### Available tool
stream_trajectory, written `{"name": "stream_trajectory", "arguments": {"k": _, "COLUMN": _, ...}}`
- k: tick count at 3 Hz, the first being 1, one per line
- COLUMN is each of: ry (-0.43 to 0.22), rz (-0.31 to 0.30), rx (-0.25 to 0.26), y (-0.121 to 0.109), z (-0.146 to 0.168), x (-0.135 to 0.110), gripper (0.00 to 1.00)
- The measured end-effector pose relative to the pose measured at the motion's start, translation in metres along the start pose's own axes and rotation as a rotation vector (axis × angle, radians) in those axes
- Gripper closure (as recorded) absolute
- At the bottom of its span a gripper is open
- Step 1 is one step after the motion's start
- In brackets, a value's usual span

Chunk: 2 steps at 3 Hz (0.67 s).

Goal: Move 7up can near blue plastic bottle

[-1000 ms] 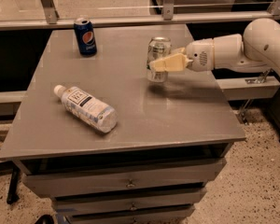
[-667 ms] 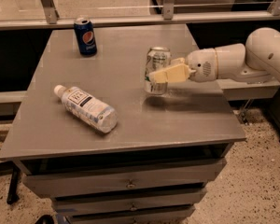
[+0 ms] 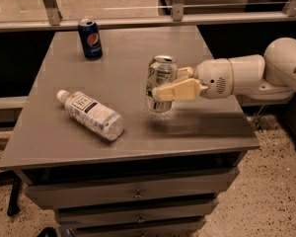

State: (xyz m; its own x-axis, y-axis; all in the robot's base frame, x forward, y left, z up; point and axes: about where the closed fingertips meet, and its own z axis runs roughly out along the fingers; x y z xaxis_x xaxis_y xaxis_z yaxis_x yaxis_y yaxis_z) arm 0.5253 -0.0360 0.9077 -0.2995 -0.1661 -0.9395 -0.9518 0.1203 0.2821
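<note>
Drawers (image 3: 138, 195) under the front edge are shut, not in play.

Blue plastic bottle (image 3: 91, 113) lies on its side in the front-left part of the worktop (image 3: 212, 132). Its white cap points at the left edge and its base is angled toward the front edge. On its side it can roll, so treat it as the fixed target and don't bump it.

7up can (image 3: 161, 73) is upright, right of centre, about midway between front and back edges, well apart from the bottle. Gripper (image 3: 166, 85) comes in from the right-edge side and pinches the can across its middle. One finger (image 3: 177, 89) lies over the near side, the other shows behind the can.

Side grasp at mid-height makes sense. It holds the can vertical and leaves its left face free, which is the side that has to end up by the bottle. The base rides just above the worktop; the shadow sits a little below it.

Arm (image 3: 241, 75) runs low and level over the right edge, so a leftward reach looks straightforward.

My read: grasp done, placement not done. Next move needs travel left and a bit toward the front edge, then a set-down just beside the bottle's body with no contact.

Pepsi can (image 3: 90, 38) stands upright near the back-left corner, off that path, a distractor only. Railing (image 3: 177, 6) runs behind the back edge.
</note>
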Motion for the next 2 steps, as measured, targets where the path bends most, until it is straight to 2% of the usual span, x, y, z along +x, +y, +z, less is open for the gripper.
{"name": "stream_trajectory", "arguments": {"k": 1, "ry": 0.013, "rz": -0.088, "rx": -0.003, "y": 0.0201, "z": 0.0096, "x": 0.0042, "gripper": 1.0}}
{"name": "stream_trajectory", "arguments": {"k": 2, "ry": 0.015, "rz": -0.104, "rx": -0.007, "y": 0.023, "z": 0.012, "x": 0.0056, "gripper": 1.0}}
